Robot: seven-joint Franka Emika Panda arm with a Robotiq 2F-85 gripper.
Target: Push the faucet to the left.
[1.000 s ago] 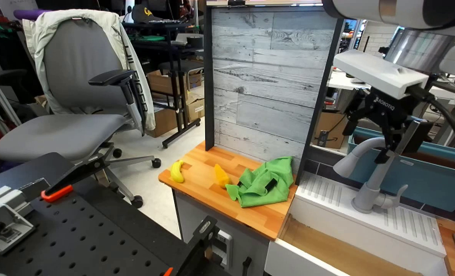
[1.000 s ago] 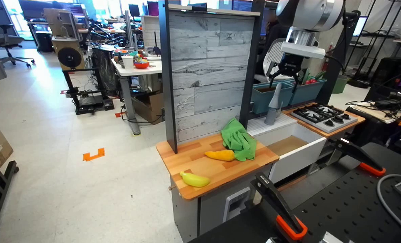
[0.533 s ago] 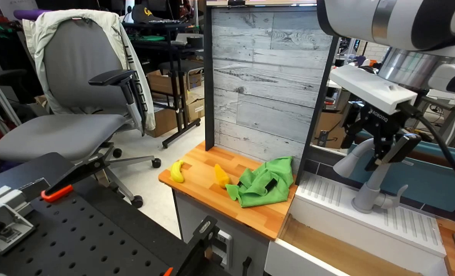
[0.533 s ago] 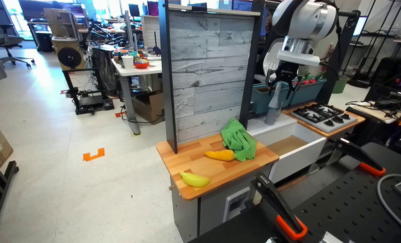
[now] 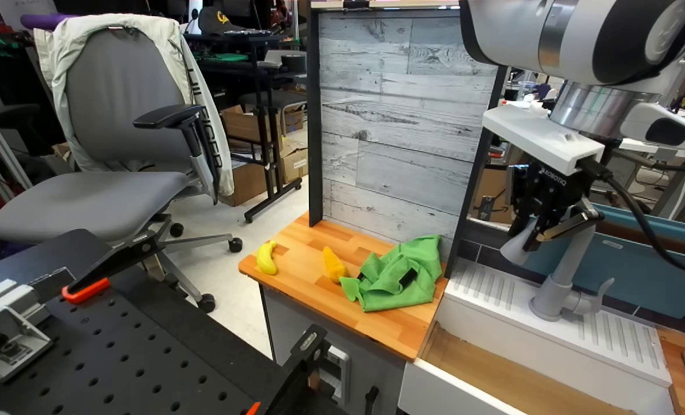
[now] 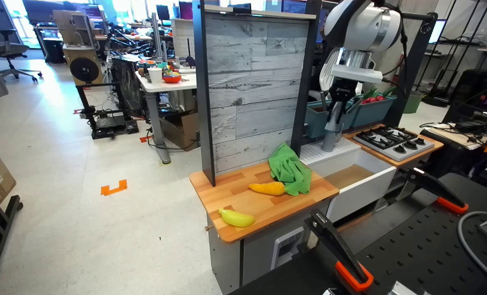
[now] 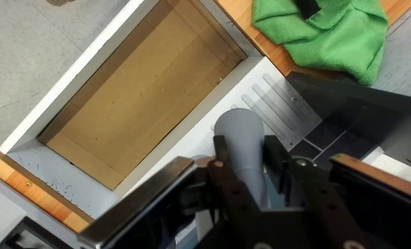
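The light grey faucet [image 5: 573,256] rises from the white ribbed ledge behind the sink; its arched spout hangs down at the end. In the wrist view, the spout's flared head [image 7: 241,128] lies between the black fingertips of my gripper [image 7: 246,140], which are shut on it from both sides. Part of the arch is hidden behind the gripper in both exterior views. The gripper [image 6: 337,116] points downward over the spout, and the base of the faucet [image 6: 328,141] stands upright below it.
The white sink [image 6: 362,192] lies in front of the faucet. A green cloth [image 5: 400,279] and yellow toy foods rest on the wooden counter [image 5: 296,253]. Close behind are a teal planter [image 5: 636,271] and a tall grey panel [image 5: 406,132]. A toy stove [image 6: 393,141] sits beside the sink.
My gripper has come down onto the spout, moving left in both exterior views. Its fingers, wide apart earlier, have closed around the spout. The faucet shows no clear movement.
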